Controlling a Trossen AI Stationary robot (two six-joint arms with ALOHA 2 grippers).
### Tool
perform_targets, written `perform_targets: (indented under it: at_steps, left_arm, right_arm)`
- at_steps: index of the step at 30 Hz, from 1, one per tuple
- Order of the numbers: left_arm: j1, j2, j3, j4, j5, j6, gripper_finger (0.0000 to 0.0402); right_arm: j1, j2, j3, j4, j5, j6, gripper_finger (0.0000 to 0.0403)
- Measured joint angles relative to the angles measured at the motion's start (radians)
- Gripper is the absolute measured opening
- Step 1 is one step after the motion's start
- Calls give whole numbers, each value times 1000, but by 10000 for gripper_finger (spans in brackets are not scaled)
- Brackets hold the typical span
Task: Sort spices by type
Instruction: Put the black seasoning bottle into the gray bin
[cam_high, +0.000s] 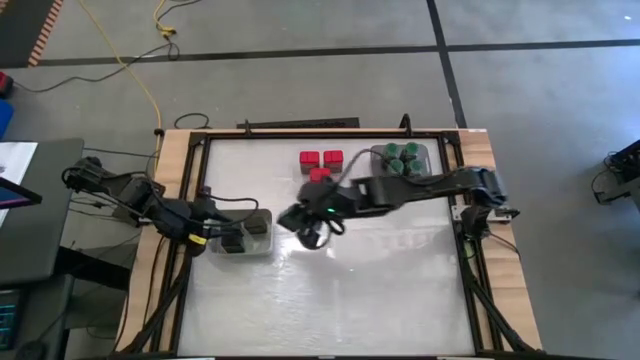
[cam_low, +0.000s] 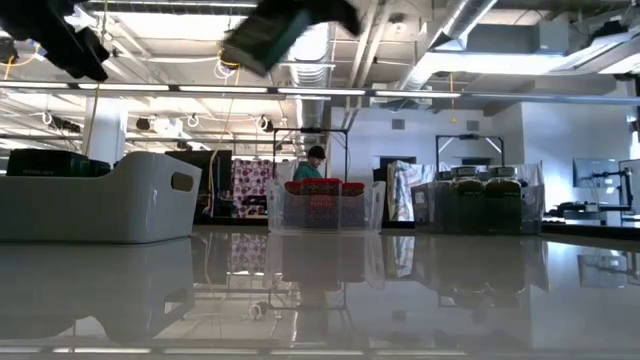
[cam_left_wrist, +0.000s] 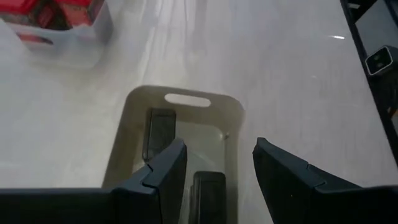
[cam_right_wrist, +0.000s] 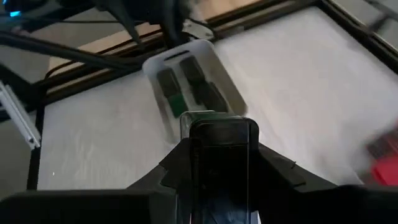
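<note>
- The right gripper (cam_right_wrist: 217, 155) is clamped on a dark grey tin (cam_right_wrist: 219, 134), held up above the middle of the table (cam_high: 400, 290), between the grey tray and the red blocks
- The left gripper (cam_left_wrist: 217, 168) hangs over the grey tray (cam_left_wrist: 134, 106) at the table's left side, its fingers (cam_left_wrist: 165, 171) spread apart with nothing between them
- Inside that grey tray lie more dark tins (cam_left_wrist: 160, 127), side by side
- Farther back, near the table's far edge, red square blocks (cam_high: 322, 159) sit in a clear tray (cam_low: 325, 210)
- Just beside them to the right, the green-lidded jars (cam_high: 402, 156) stand grouped in another clear tray (cam_high: 378, 155)
</note>
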Motion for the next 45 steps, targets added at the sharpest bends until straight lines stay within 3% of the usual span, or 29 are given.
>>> perform_targets:
  at_steps: [6, 13, 26, 34, 42, 45]
  left_arm:
    - [0, 34, -3, 25, 8, -58, 178]
    - [0, 68, -3, 38, 10, -88, 178]
    - [0, 139, -3, 41, 9, -97, 178]
    - [0, 179, -3, 41, 9, -98, 178]
    - [0, 206, -3, 87, -4, -82, 178]
    - [0, 223, -2, 163, -41, -80, 178]
  right_arm:
    - [-20, 131, 208, -167, -39, -71, 146]
    - [-16, 220, 230, -441, -82, -72, 146]
    - [40, 392, 230, -360, -122, -123, 147]
    - [43, 390, 230, -358, -122, -123, 243]
    - [43, 308, 230, -465, -115, -146, 253]
    - [52, 255, 230, -550, -37, -128, 254]
